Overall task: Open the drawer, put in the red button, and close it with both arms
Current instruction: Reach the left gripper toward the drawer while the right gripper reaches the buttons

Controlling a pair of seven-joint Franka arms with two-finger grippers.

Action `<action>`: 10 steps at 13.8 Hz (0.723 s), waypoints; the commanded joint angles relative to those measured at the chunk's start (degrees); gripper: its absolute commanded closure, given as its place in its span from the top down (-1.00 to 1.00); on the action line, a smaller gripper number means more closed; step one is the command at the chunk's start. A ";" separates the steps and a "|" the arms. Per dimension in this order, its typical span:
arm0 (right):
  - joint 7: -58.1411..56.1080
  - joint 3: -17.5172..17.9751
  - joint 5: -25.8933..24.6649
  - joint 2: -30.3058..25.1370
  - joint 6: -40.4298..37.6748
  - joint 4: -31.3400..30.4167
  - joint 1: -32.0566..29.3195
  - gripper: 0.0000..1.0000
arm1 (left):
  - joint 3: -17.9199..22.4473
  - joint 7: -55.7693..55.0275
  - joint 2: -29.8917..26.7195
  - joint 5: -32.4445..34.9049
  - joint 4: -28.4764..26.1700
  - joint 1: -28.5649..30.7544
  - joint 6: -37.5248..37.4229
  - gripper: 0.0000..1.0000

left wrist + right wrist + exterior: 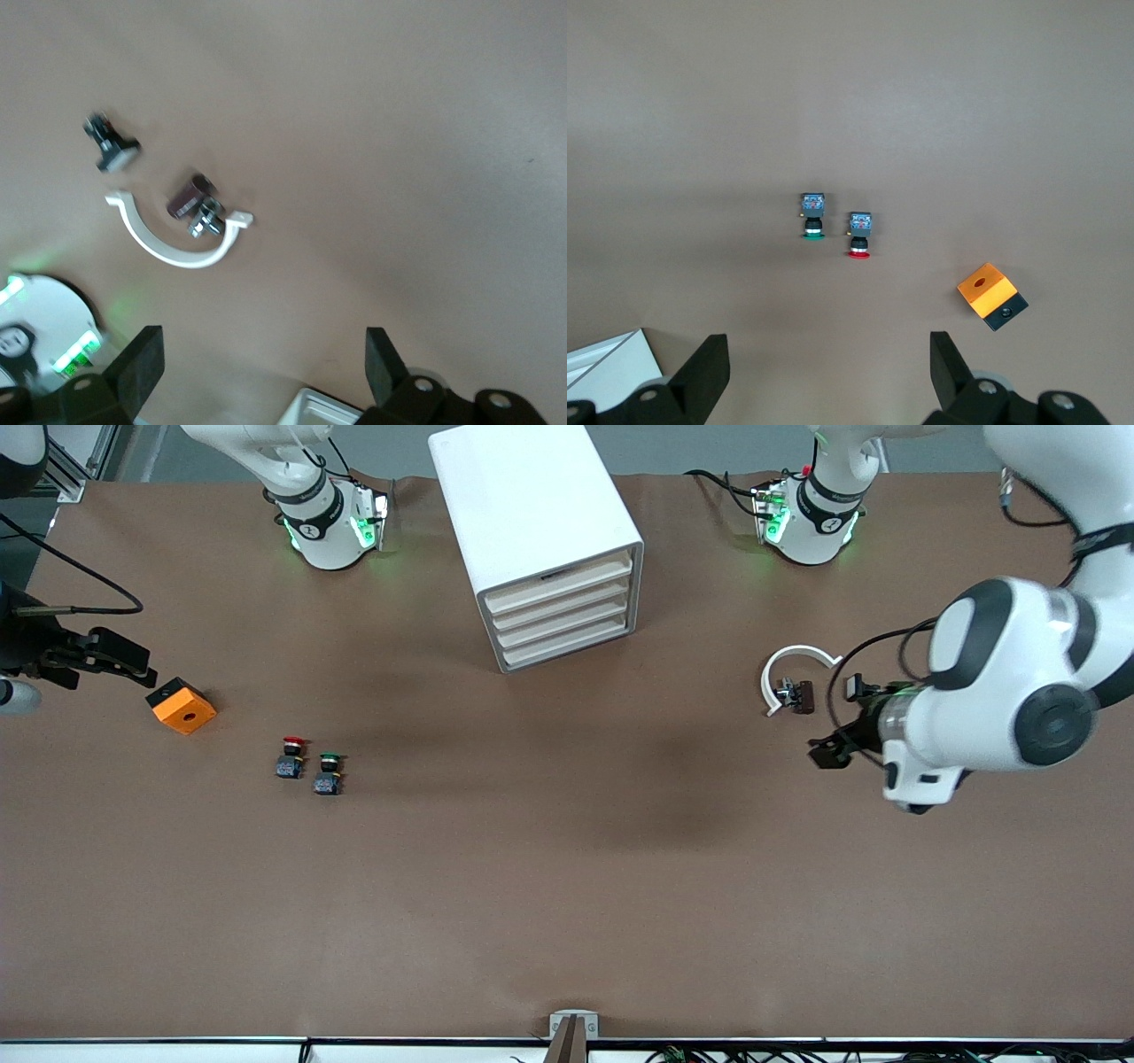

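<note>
The red button (291, 757) sat on the brown worktop (567, 886) in the left-centre of the front view, toward the right arm's end, lying on its side with the round red cap pointing toward the arm bases and the dark boxy body nearer the camera. Just beside it, apart and slightly nearer the camera, lay the green button (328, 773), same shape. Both also showed mid-frame in the right wrist view: red button (859, 235), green button (812, 215). An orange block (182, 706) with a dark hole on top and a black end sat in the left part of the front view, farther from the camera than the buttons.

White drawer cabinet (542, 540), smooth plastic, four shut drawers, stood at upper centre, turned at a slant. A white curved clamp (791, 672) with a small dark metal fitting (796, 695) in its arc lay at mid right.

Right gripper (115, 657) hung at the left edge over the worktop beside the orange block; fingers (704, 372) spread wide, grasping nothing. Left gripper (828, 748) hung at the right, over the worktop near the clamp; fingers (140, 365) spread wide, nothing between them.

Worktop surface was matte brown sheeting with faint creases. White rail along the bottom edge, grey floor strip along the top.
</note>
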 commanded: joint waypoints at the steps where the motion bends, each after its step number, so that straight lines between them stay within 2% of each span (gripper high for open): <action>1: -0.22 -0.13 -0.72 0.76 -0.09 0.40 0.93 1.00 | 0.22 -8.81 4.49 -3.25 3.68 -0.96 -1.67 1.00; 3: -0.30 -0.13 -0.98 1.20 -0.09 0.39 0.75 1.00 | 0.22 -15.23 6.08 -5.53 3.77 -1.40 -1.67 1.00; 6: -0.30 -0.13 -2.03 3.21 0.88 0.31 1.28 1.00 | 0.22 -23.67 8.18 -14.12 3.68 -1.40 -1.76 1.00; 8: -0.30 -0.13 -2.56 5.41 1.05 -0.92 1.54 1.00 | 0.22 -26.06 10.55 -25.43 3.25 -1.31 -1.93 1.00; 10: -0.13 -0.21 -2.65 6.04 6.81 -5.38 1.28 1.00 | 0.22 -26.24 13.71 -33.10 3.24 -1.40 -6.39 1.00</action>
